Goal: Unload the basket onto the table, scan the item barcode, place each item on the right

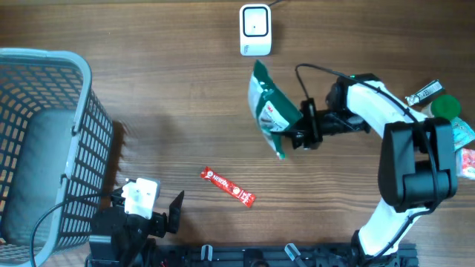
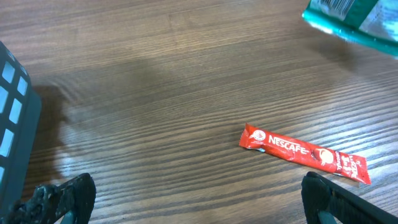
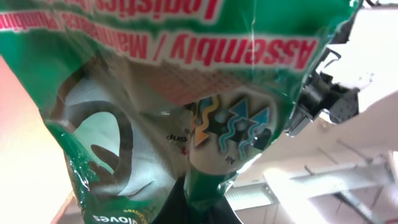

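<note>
Green packet (image 1: 269, 111) pinched in right gripper (image 1: 298, 133) — forearm reaching left, left gripper (image 2: 196, 202) low, spread wide

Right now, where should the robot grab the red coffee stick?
Across its narrow middle, from straight above. The stick lies flat and thin on the table, slanted, so turn the open left gripper crosswise to its length.

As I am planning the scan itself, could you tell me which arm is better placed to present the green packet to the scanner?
Right: the right gripper is shut on the green packet, close to the white scanner. The left gripper is open and empty, far off by the basket.
</note>
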Tool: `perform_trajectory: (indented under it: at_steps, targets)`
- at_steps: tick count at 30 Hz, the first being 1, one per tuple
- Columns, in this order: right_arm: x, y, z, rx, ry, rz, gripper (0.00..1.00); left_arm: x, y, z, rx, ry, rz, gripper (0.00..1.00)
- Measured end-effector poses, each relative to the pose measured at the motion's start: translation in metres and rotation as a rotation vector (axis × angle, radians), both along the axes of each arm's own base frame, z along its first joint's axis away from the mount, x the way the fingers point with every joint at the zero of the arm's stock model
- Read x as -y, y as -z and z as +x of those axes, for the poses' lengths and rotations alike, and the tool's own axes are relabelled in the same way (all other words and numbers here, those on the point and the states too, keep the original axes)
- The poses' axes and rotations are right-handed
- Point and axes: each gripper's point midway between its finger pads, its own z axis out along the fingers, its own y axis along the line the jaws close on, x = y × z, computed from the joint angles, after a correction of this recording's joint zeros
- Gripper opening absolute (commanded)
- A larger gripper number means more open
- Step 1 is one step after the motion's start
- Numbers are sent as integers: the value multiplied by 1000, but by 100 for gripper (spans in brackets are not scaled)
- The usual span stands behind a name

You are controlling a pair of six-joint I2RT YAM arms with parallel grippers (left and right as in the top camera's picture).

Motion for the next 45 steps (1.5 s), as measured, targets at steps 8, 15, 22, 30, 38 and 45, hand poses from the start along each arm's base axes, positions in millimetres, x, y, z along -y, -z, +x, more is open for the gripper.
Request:
perform_trajectory:
  at_steps: [8,15,22,30,38,45]
  targets:
    - [53,-6,26,268,182,6,4,0,0,0,0,0,0,100]
    - [64,2,22,338,159,-42,5,0,0,0,0,0,0,100]
    - [69,40,27,769,24,-145,5,0,0,0,0,0,0,100]
    - [68,11,55,1657,149,-9,5,0,0,0,0,0,0,100]
    - [69,14,103,2801,25,-3,4,0,0,0,1,0,0,100]
    - [27,-34,123,-2800,49,-148,4,0,0,0,-2,0,0,100]
